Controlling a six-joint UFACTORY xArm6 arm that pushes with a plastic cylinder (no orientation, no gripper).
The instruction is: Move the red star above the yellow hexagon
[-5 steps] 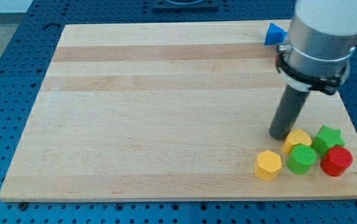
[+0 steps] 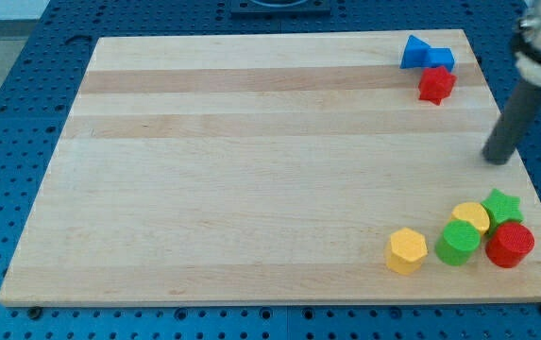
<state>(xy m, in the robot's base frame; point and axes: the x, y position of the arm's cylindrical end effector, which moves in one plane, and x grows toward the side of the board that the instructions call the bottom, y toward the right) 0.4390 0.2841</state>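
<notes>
While the rod's tip (image 2: 498, 159) hovered at right, bearing no claw, the red star (image 2: 436, 84) sat upper right beside blue blocks (image 2: 425, 54); the yellow hexagon (image 2: 407, 251) lay lower right.

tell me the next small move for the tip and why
Probably move my tip toward the view's top, to get above the red star. The star sits near the top right by the blue blocks, far from the yellow hexagon at the bottom; pushing it down needs the tip on its upper side.
</notes>
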